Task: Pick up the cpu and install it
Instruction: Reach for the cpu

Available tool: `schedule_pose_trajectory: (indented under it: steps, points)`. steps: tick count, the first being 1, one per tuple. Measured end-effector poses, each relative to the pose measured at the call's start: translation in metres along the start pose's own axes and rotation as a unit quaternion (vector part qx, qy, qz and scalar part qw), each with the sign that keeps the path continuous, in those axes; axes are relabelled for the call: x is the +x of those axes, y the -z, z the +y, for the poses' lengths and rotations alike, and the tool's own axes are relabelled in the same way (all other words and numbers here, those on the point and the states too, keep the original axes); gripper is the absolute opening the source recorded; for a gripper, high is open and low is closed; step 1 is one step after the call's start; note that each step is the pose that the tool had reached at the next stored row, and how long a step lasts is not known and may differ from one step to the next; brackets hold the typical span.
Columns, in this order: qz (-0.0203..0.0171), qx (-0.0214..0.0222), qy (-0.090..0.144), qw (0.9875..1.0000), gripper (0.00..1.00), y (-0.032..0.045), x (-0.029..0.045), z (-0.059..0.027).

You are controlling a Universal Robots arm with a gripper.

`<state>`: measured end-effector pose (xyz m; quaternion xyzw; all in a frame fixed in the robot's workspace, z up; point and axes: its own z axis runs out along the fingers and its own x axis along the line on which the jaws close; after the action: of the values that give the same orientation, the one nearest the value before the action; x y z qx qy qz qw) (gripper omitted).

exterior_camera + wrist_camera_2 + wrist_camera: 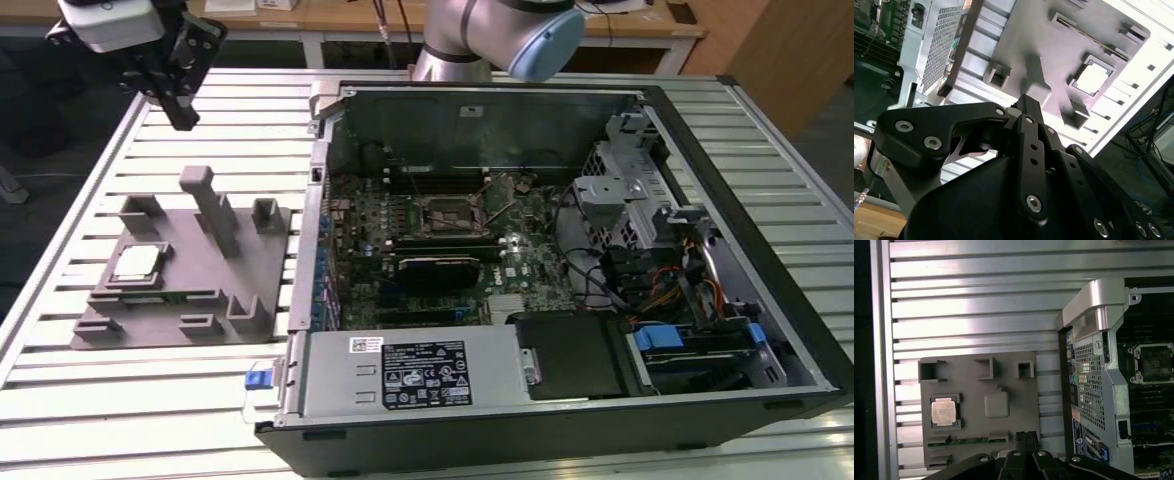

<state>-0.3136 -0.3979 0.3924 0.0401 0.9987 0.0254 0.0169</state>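
The cpu (138,262), a small silvery square chip, lies flat in a recess of the grey fixture plate (187,300) on the exterior view's left. In both wrist views the cpu (944,412) (1093,78) sits on that plate (971,427) (1024,40). My gripper (184,118) hangs high above the table beyond the plate's far side, well apart from the chip. Its black fingers (1026,437) (1026,105) are pressed together, shut, and hold nothing. The dark metal-framed socket (451,213) (1154,360) sits open on the motherboard inside the case.
An open computer case (534,440) lies on the slatted metal table (107,400), with a power supply (400,370), drive cages (627,180) and cables inside. Upright posts (214,205) rise from the fixture plate. The case's metal rear wall (1094,305) stands beside the plate.
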Motion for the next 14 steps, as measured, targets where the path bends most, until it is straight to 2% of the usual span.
schedule_pose_trajectory:
  steps: [6,14]
  points:
    - [0.0000,0.0001,-0.001,1.0000,0.11,-0.0011,0.0177,-0.0015]
    - [-0.0001,0.0003,-0.002,1.0000,0.11,-0.0114,0.0394,-0.0033]
